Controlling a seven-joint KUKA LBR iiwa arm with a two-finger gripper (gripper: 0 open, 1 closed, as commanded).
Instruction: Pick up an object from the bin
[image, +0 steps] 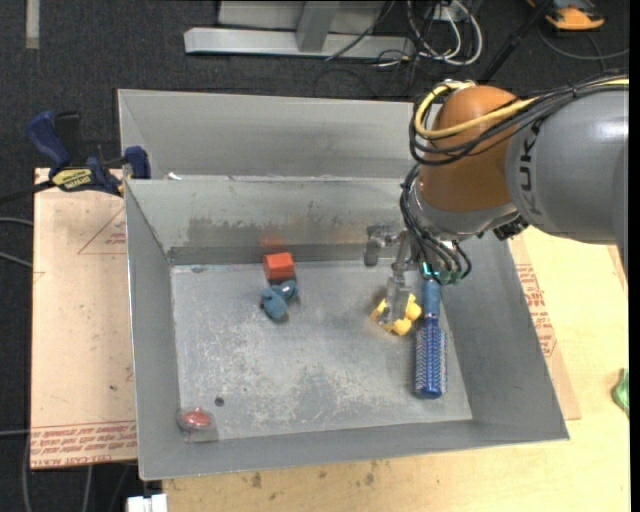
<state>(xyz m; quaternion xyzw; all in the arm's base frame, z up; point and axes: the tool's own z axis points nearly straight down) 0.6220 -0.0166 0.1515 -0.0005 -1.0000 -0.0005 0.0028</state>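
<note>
The end effector (401, 298) hangs low in the right half of the bin (320, 385), its tip at a small yellow thing (397, 318) that lies on the bin floor. Just beside it, on the side toward the arm, is the handle of a blue brush (431, 355). Whether the end effector is apart or together I cannot tell - its tip is thin and partly hidden by the cables of the wrist. Nothing can be said to be held. The main risk is that neighbour: the brush handle lies so near the yellow thing that a closing or a small sideways slip could nip the handle instead. It could also take both at once, and the smaller piece might then squirt out. The yellow thing looks lumpy and low, so a grip set too high may close on nothing. As far as it shows, its longer side runs roughly across the view, a little tilted, though part of it is covered. The brush runs from the far wall toward the near one, bristled head nearest the near wall. An orange block (280, 266), a blue lump (276, 303) and a reddish thing (196, 420) in the near left corner lie well apart from all this - no hazard there.
</note>
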